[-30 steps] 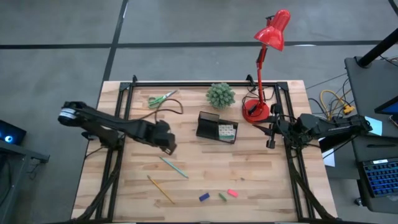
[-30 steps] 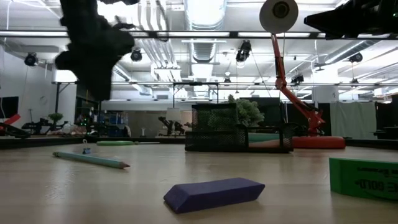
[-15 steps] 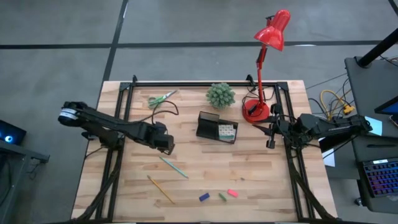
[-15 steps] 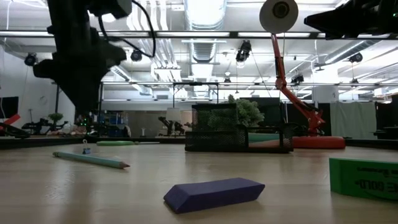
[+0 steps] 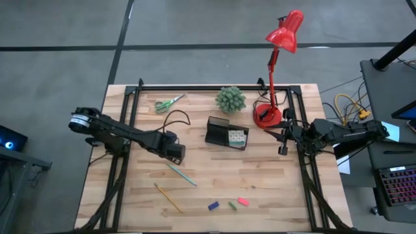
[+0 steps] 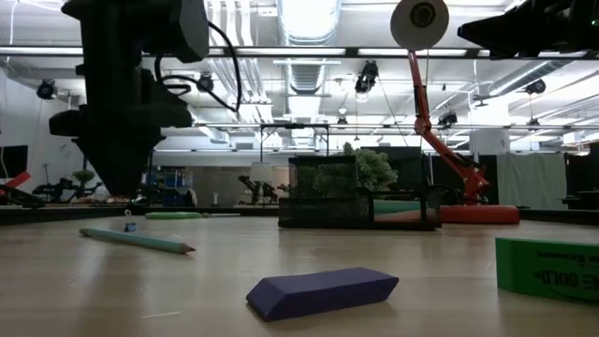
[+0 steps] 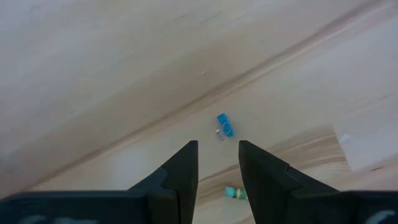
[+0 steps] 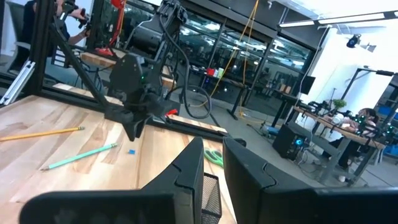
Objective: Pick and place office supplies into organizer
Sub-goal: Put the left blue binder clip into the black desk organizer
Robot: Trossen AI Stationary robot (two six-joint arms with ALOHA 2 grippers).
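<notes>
In the high view, one left gripper (image 5: 174, 153) hangs left of centre, its two fingers (image 7: 180, 171) parted by a narrow gap and empty, directly above one tiny blue piece (image 7: 224, 124) on the wooden table (image 5: 273, 175). One right gripper (image 5: 283, 138) waits at the right edge, fingers nearly together, holding nothing. One black organizer (image 5: 220, 132) sits at centre with one white dotted cube (image 5: 236, 137) inside. Loose lie one pair of green-handled scissors (image 5: 168, 103), one teal pencil (image 5: 181, 175), one yellow pencil (image 5: 168, 197) and three erasers along the bottom: blue (image 5: 213, 206), green (image 5: 232, 205), pink (image 5: 243, 201).
</notes>
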